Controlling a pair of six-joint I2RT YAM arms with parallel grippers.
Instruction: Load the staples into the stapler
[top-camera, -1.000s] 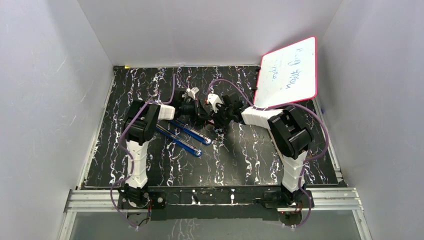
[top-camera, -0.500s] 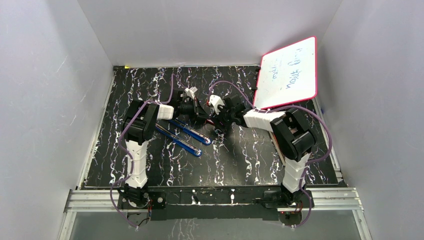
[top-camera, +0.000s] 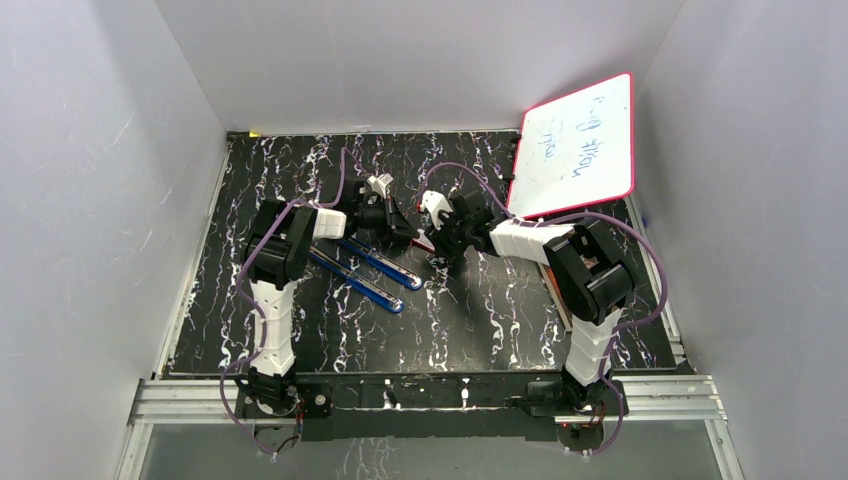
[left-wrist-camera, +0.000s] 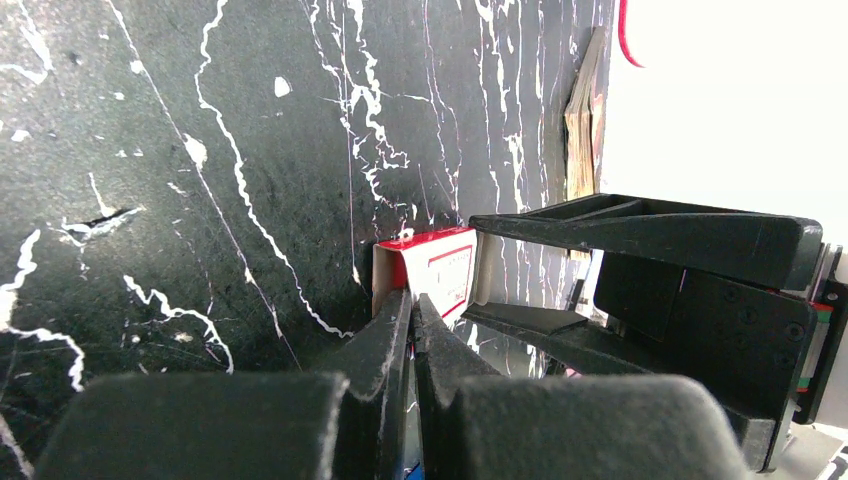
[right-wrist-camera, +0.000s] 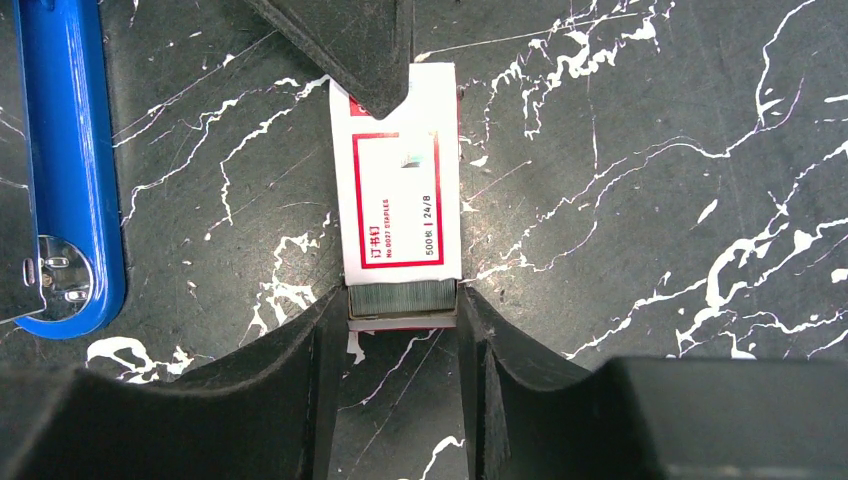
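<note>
From above, the stapler (top-camera: 365, 268) lies opened out, its two blue arms side by side a little left of the table's (top-camera: 560, 345) middle. Just beyond it, toward the far edge, both arms meet over a small red-and-white box (top-camera: 424, 241). The left tool (top-camera: 408, 233) and right tool (top-camera: 438, 250) come at the box from opposite ends. A whiteboard (top-camera: 575, 145) leans at the far right corner.

In the left wrist view, the left tool's fingers are closed on the thin edge of the box's sleeve. Their tip is at one end of the box (left-wrist-camera: 428, 272).

In the right wrist view, the staples (right-wrist-camera: 402, 297) show as a grey block at the box's open near end, sitting in its inner tray. The right tool (right-wrist-camera: 400, 330) pinches that exposed end, one finger touching each side. The left tool's dark tip lies on the box's far end. One blue arm of the stapler sits nearer the left edge, apart from the box.

The step in hand looks like drawing the staples out of their sleeve. It should go best with the left tip holding the sleeve and a pull straight along the box's length. A light pinch is wise (a staple block probably snaps if squeezed or twisted).

The box is the one container and holds the staples. How many rows are inside cannot be told. Whether the stapler's channel holds any is not visible either.
</note>
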